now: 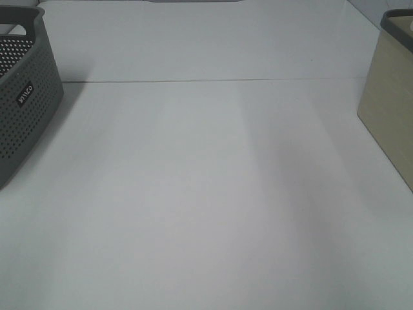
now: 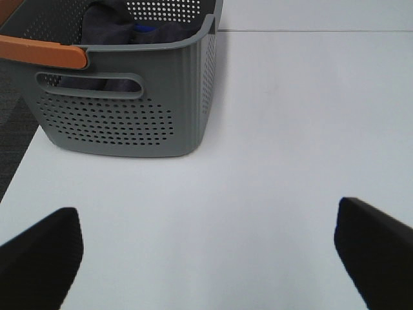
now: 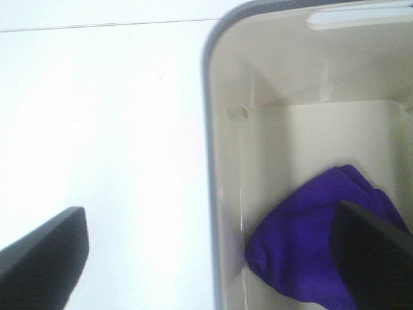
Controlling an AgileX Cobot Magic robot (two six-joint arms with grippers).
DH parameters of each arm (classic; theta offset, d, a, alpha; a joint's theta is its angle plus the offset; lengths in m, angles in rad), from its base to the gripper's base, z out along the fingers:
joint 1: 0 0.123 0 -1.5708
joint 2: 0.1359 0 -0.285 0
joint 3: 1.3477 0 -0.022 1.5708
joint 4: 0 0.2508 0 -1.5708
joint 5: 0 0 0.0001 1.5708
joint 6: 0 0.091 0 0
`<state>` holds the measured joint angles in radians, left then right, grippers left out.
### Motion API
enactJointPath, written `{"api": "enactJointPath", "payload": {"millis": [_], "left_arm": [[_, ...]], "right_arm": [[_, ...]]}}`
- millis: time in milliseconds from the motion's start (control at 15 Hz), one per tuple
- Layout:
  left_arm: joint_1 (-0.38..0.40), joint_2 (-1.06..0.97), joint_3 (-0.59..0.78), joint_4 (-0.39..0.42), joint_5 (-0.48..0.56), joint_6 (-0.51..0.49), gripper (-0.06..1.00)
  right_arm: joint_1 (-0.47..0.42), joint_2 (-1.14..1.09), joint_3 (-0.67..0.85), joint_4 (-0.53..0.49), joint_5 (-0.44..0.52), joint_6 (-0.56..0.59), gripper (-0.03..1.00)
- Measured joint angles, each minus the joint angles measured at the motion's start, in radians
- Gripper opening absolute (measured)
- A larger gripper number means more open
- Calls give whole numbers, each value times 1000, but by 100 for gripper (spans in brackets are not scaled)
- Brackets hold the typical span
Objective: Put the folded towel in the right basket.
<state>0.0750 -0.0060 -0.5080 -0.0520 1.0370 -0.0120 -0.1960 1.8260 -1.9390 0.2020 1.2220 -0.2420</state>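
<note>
A purple folded towel (image 3: pixel 310 252) lies on the floor of the beige right basket (image 3: pixel 284 84), against its near wall. The basket also shows at the right edge of the exterior high view (image 1: pixel 387 123). My right gripper (image 3: pixel 213 261) is open above the basket's rim, one finger over the table and the other finger (image 3: pixel 374 258) over the towel, not touching it. My left gripper (image 2: pixel 213 255) is open and empty over the bare white table, short of the grey perforated basket (image 2: pixel 129 123). Neither gripper shows in the exterior high view.
The grey perforated basket (image 1: pixel 26 97) stands at the far left, with dark cloth (image 2: pixel 110 29) inside and an orange handle (image 2: pixel 42 50). A seam line (image 1: pixel 213 80) crosses the white table at the back.
</note>
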Motion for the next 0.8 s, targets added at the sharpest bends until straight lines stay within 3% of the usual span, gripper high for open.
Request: {"api": "enactJointPath", "payload": {"millis": [67, 200, 267, 467, 733, 800], "left_arm": [[0, 0, 0, 0, 0, 0, 99], [0, 0, 0, 0, 0, 0, 99], [0, 0, 0, 0, 0, 0, 99], [0, 0, 0, 0, 0, 0, 99], [0, 0, 0, 0, 0, 0, 99], [0, 0, 0, 0, 0, 0, 99]], "right_arm": [[99, -42, 23, -98, -4, 70, 97], [199, -150, 122, -164, -6, 149, 97], [218, -193, 167, -166, -6, 162, 97], [276, -525, 504, -169, -29, 216, 97], [282, -1067, 925, -159, -62, 212, 97], [282, -1349, 1083, -159, -24, 208, 97]]}}
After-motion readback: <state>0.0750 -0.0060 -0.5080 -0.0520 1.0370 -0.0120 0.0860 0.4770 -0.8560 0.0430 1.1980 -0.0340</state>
